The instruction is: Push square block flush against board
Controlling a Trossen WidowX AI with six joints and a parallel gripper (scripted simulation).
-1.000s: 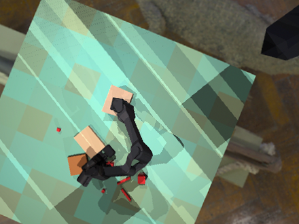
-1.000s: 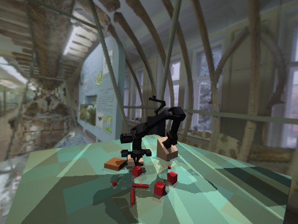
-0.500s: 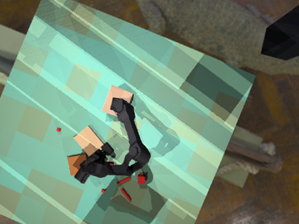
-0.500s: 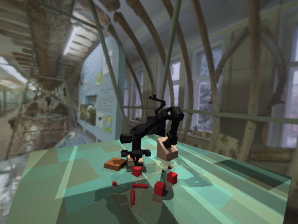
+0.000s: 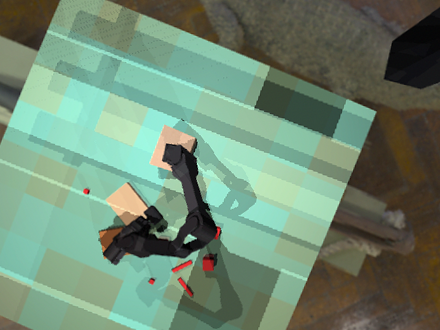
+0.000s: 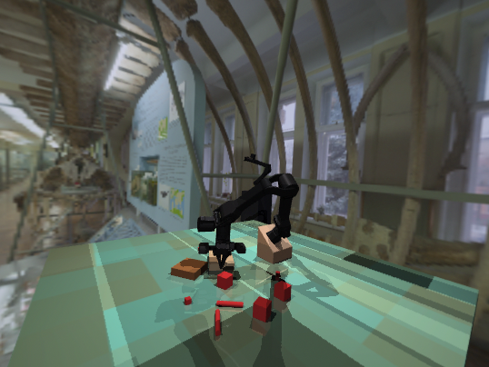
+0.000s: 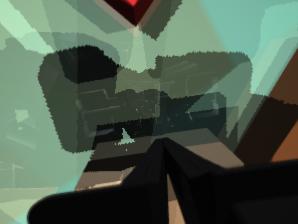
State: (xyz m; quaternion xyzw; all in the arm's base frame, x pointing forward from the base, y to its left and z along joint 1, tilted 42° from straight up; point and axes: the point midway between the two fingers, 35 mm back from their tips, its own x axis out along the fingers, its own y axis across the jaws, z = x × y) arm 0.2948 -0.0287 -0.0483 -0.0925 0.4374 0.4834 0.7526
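The tan rectangular board (image 5: 125, 200) (image 6: 214, 262) (image 7: 206, 151) lies flat, partly hidden by the hand. The square brown block (image 5: 108, 236) (image 6: 187, 269) (image 7: 289, 150) lies flat beside its long side, turned at an angle to it. A dark gap shows between them in the wrist view; whether a corner touches is hidden. My gripper (image 6: 222, 266) (image 7: 162, 144) is shut and empty, pointing down with its tips low at the board's end nearest the exterior camera. Contact cannot be told. From above the arm covers the tips and part of the block.
A red cube (image 6: 224, 280) (image 7: 134, 9) lies just in front of the gripper. Two more red cubes (image 5: 208, 262) (image 6: 262, 310), red sticks (image 5: 185, 287) (image 6: 229, 303) and small red bits (image 5: 152, 281) (image 6: 187, 301) lie around. The arm's base stands on a pinkish block (image 5: 163, 145) (image 6: 273, 251).
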